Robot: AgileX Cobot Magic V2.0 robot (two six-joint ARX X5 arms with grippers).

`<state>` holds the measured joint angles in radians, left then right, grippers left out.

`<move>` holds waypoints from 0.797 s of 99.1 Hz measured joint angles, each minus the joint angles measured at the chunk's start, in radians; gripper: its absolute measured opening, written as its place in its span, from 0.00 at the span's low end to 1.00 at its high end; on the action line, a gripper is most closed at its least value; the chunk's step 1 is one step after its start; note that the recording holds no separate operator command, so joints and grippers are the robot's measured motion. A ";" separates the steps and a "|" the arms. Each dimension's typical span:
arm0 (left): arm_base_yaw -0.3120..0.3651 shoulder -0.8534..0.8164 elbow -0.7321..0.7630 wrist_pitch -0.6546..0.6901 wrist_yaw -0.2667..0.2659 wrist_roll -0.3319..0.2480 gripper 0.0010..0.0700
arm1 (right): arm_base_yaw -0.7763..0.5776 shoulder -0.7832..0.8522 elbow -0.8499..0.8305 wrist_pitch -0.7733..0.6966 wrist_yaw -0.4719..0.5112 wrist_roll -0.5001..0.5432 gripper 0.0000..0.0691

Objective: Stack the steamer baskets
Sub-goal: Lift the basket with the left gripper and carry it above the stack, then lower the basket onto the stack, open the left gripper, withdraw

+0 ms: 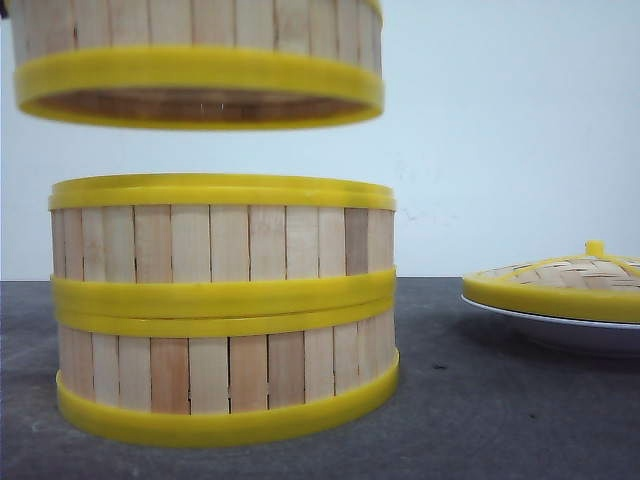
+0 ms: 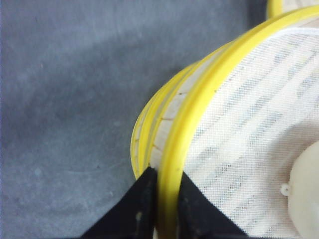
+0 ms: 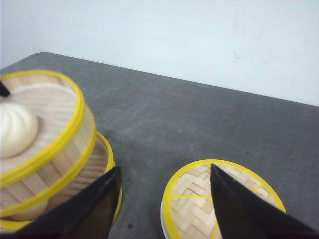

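Near the front of the grey table (image 1: 520,420), two steamer baskets sit stacked: the bottom basket (image 1: 228,378) carries the middle basket (image 1: 222,245), rims touching. Directly above, at twelve o'clock from the stack, the raised basket (image 1: 196,60) hangs clear of it with a gap between. The left claw (image 2: 168,211) pinches this basket's yellow rim, one finger on each side; a white bun (image 3: 17,130) lies inside. The right claw (image 3: 164,209) is spread wide, holding nothing, above the woven lid (image 1: 570,283), which rests on a white plate (image 1: 560,330) at three o'clock, well apart from the stack.
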<state>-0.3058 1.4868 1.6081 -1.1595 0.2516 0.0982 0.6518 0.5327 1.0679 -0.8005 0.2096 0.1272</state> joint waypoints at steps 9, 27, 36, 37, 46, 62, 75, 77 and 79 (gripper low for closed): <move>0.000 0.003 -0.027 0.032 -0.002 -0.001 0.02 | 0.000 0.000 0.000 0.000 0.000 0.000 0.51; 0.000 0.011 -0.046 0.073 -0.002 -0.001 0.02 | 0.000 0.000 0.000 0.000 0.000 0.000 0.51; -0.002 0.015 -0.053 0.093 -0.002 -0.005 0.02 | 0.000 0.000 0.000 0.000 0.000 0.000 0.51; -0.002 0.016 -0.054 0.093 -0.002 -0.006 0.02 | 0.000 0.000 0.000 0.000 0.000 0.000 0.51; -0.005 0.027 -0.056 0.090 -0.002 -0.010 0.02 | 0.000 0.000 0.000 0.000 0.000 0.000 0.51; -0.004 0.064 -0.060 0.074 -0.002 -0.013 0.02 | 0.000 0.000 0.000 0.000 0.000 0.000 0.51; -0.005 0.087 -0.062 0.070 -0.002 -0.013 0.02 | 0.000 0.000 0.000 0.000 0.000 0.000 0.51; -0.005 0.089 -0.063 0.071 -0.002 -0.013 0.02 | 0.000 0.000 0.000 0.000 0.000 0.000 0.51; -0.005 0.090 -0.063 0.072 -0.002 -0.014 0.02 | 0.000 0.000 0.000 0.000 0.000 0.000 0.51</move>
<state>-0.3103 1.5768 1.5455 -1.0874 0.2497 0.0845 0.6518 0.5327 1.0679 -0.8005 0.2096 0.1268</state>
